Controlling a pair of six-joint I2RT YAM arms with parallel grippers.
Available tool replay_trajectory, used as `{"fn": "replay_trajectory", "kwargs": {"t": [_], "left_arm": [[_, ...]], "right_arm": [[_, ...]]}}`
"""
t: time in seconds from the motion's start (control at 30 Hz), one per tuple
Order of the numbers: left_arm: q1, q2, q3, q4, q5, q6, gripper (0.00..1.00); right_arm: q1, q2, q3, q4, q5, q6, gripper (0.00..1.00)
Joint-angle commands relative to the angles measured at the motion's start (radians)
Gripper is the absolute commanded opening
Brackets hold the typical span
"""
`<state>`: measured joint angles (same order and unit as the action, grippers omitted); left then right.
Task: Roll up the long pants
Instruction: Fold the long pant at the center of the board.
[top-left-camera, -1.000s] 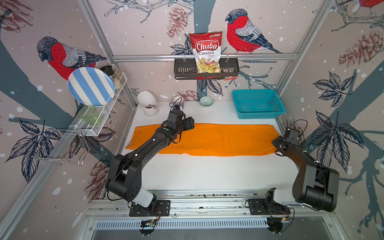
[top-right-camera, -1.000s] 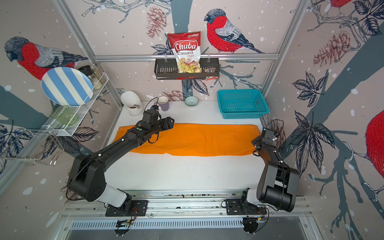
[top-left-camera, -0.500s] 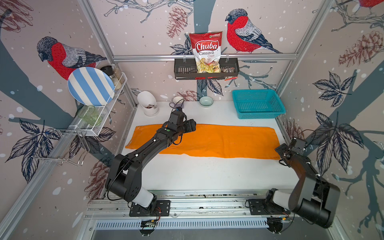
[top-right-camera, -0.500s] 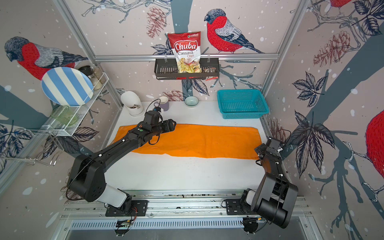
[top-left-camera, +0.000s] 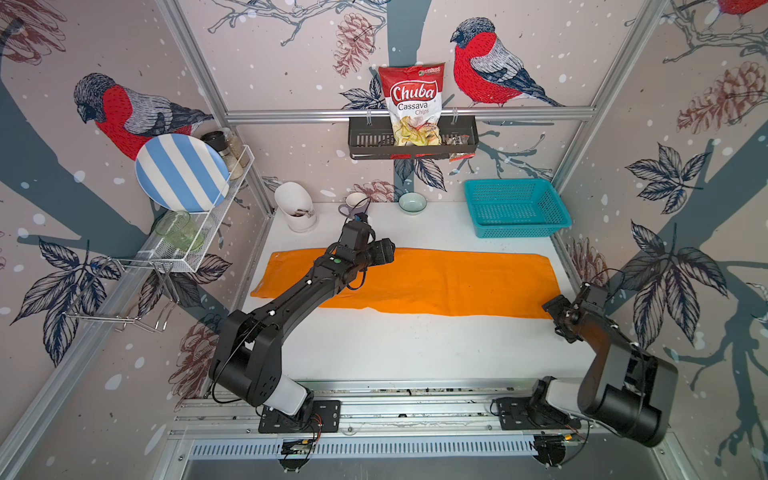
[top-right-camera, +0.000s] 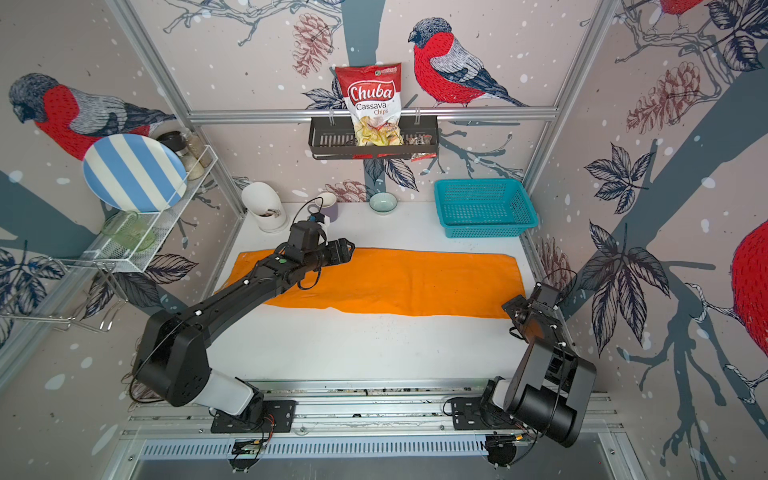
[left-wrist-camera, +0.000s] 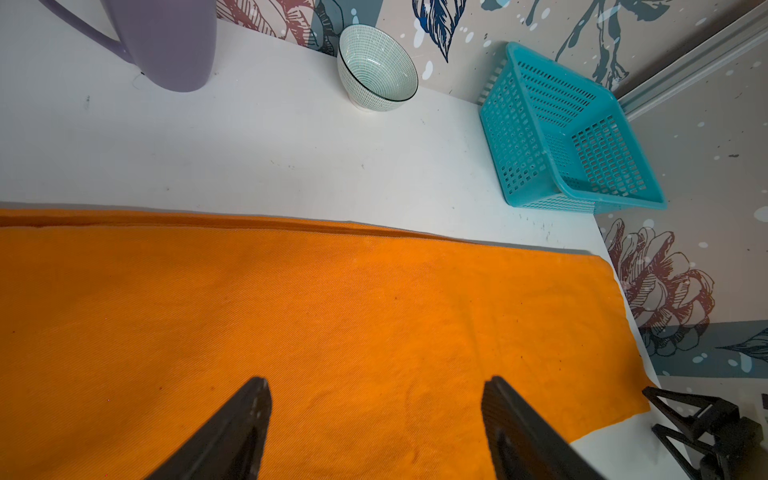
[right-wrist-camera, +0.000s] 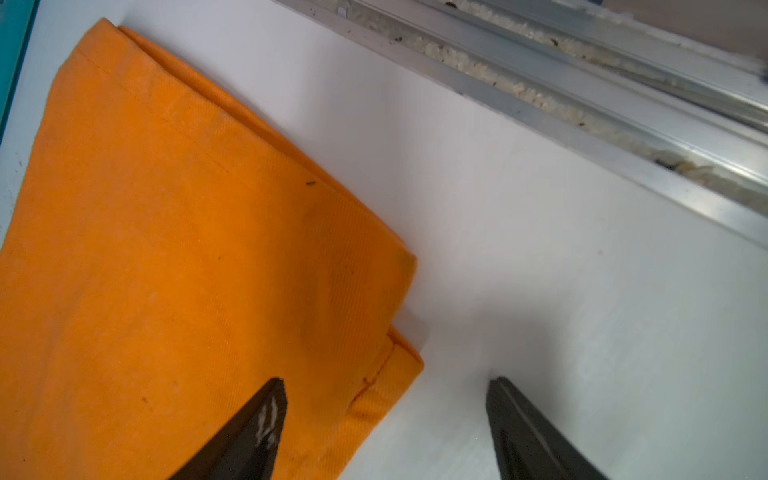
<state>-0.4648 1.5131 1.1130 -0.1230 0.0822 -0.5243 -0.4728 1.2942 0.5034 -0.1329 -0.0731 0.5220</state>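
In both top views the long pants (top-left-camera: 457, 282) (top-right-camera: 415, 282) lie flat in one long orange strip. They run across the white surface (top-left-camera: 415, 345) (top-right-camera: 374, 345) from the left side to the right side. My left arm (top-left-camera: 291, 299) (top-right-camera: 232, 299) reaches over the left part of the pants. My right arm (top-left-camera: 594, 328) (top-right-camera: 536, 328) sits at the right end, by the near corner of the pants. From up here I cannot tell how the jaws stand. Behind the pants, by the back wall, I see a teal basket (top-left-camera: 515, 208) (top-right-camera: 484, 208), a small bowl (top-left-camera: 412, 203) (top-right-camera: 382, 203) and a purple mug (top-left-camera: 353, 203) (top-right-camera: 328, 205). None of them touch the pants.

In the left wrist view the left jaws are spread wide. Nothing is between them. They hang over the pants (left-wrist-camera: 291, 332), which fill the picture under them. The far edge of the cloth shows two layers, one on top of the other. Past that edge are the mug (left-wrist-camera: 166, 41), the bowl (left-wrist-camera: 378, 70) and the basket (left-wrist-camera: 561, 145). The right jaws peek in just off the pants' corner.

In the right wrist view the right jaws are spread wide too, and they pinch nothing. One tip is over the orange cloth (right-wrist-camera: 166, 270). The other tip is over the bare surface (right-wrist-camera: 540, 291). The corner of the pants lies between the two tips, with a lower layer sticking out a little. I cannot tell if a tip touches the cloth. A metal rail (right-wrist-camera: 582, 124) runs along the edge of the surface.
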Motion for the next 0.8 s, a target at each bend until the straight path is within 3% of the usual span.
{"fn": "replay_trajectory", "kwargs": {"t": [0.0, 0.43, 0.77], "left_arm": [[-0.005, -0.011, 0.000, 0.011, 0.005, 0.003, 0.82], [-0.005, -0.016, 0.003, 0.012, -0.009, 0.003, 0.81], [-0.005, -0.014, 0.011, 0.011, -0.007, 0.002, 0.81]], "right_arm": [[0.001, 0.022, -0.002, 0.040, -0.026, 0.014, 0.75], [0.043, 0.099, 0.009, 0.056, -0.050, 0.066, 0.63], [0.042, 0.026, 0.041, -0.071, 0.009, 0.040, 0.80]]}}
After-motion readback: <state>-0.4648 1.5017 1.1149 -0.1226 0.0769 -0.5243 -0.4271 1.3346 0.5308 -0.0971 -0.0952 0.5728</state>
